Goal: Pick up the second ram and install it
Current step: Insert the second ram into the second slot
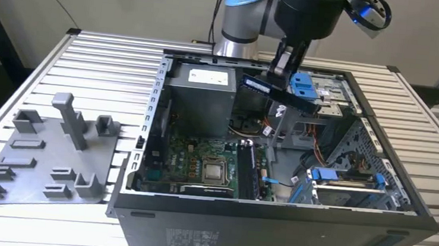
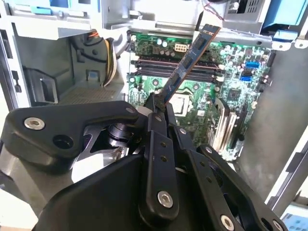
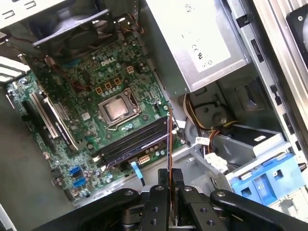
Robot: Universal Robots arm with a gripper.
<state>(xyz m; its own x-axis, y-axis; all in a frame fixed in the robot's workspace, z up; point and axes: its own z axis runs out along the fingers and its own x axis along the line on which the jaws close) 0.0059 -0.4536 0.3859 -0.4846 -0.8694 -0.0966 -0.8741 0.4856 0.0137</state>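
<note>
While the arm hangs over the open computer case [image 1: 273,241], the gripper [image 1: 275,74] has its fingers closed on the second ram [image 1: 279,94]. It pinches the stick across its flat faces, near its middle. The stick rides clear above the case, tilted, with its lower end toward the exterior view's right. Nothing else touches it.

In the second wrist view part of the board juts out past the fingertips, one end reaching over the motherboard [image 2: 211,86] toward the memory slots [image 2: 192,65]. The face grip looks deliberate. It leaves both long edges bare, likely so the contact edge can meet a slot without the fingers fouling.

In the first wrist view the stick shows edge-on as a thin line, crossing over the end of the dark slots beside the processor [image 3: 115,108]. It is well above the board, not in any slot. One slot may already carry a stick, but it is too dark to say.

The grey holder tray [image 1: 49,156] sits on the slatted table [image 1: 113,60], to the exterior view's left of the case and well apart from the gripper.

My read is that the ram is lifted and carried over the case, not yet seated.
</note>
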